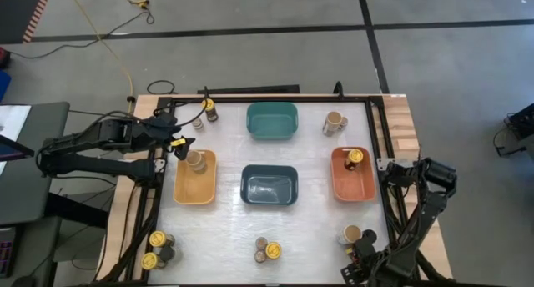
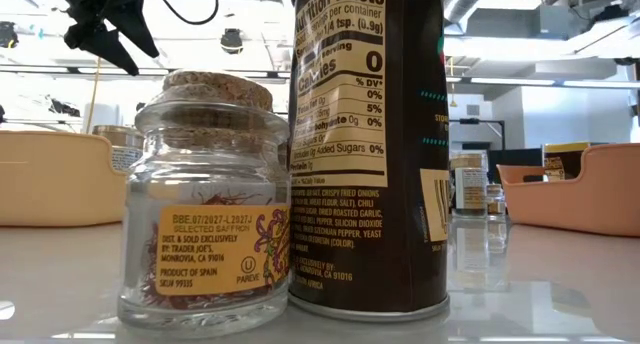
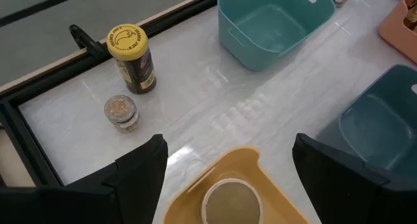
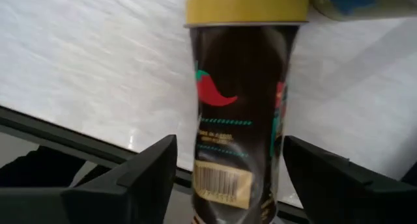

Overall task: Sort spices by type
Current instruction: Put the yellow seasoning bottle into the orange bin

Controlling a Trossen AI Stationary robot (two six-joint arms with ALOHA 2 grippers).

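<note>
Left gripper (image 1: 185, 145): above the yellow bin's (image 1: 194, 190) far end, jaws apart, nothing held; a tan-topped jar (image 1: 195, 160) stands in that bin just below it.

Right gripper (image 1: 364, 252): near front right corner of the table (image 1: 317, 229), jaws apart either side of a dark yellow-lidded jar (image 4: 242, 94); contact cannot be told.

Orange bin (image 1: 353, 175): one yellow-lidded jar (image 1: 355, 157).

Teal bin (image 1: 272, 121), dark-blue bin (image 1: 269, 186): no jars.

Loose jars: pair far left (image 1: 207, 108), pair far right (image 1: 334, 123), cluster front left (image 1: 157, 249), three front centre (image 1: 268, 251), two front right (image 1: 352, 234).
</note>
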